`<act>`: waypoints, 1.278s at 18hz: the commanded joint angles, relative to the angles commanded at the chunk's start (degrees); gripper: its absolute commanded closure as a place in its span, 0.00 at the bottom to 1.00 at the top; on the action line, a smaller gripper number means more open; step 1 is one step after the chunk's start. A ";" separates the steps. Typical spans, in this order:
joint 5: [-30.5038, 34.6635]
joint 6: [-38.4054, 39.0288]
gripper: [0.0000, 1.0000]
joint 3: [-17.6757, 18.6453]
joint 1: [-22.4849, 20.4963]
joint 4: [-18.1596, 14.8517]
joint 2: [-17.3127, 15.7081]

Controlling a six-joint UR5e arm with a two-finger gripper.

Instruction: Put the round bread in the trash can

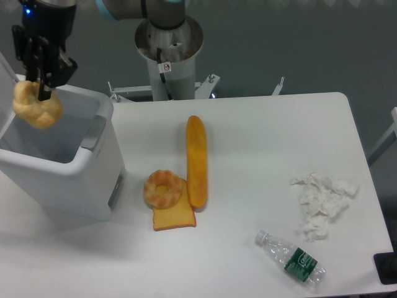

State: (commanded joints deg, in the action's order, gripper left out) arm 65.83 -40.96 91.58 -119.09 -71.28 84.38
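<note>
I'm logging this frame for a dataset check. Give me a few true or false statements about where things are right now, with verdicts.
1. The gripper holds the round bread over the open trash can. True.
2. The round bread already lies on the floor of the trash can. False: it hangs from the fingers above the opening.
3. The ring-shaped bread rests partly on the toast slice. True.
4. The baguette lies inside the trash can. False: it lies on the table, right of the can.
5. The water bottle stands upright. False: it lies on its side near the table's front edge.
</note>
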 joint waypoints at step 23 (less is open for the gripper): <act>17.23 -33.46 0.00 0.09 -35.67 0.79 14.22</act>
State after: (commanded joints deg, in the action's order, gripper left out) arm 83.06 -74.41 91.67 -154.76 -70.49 98.60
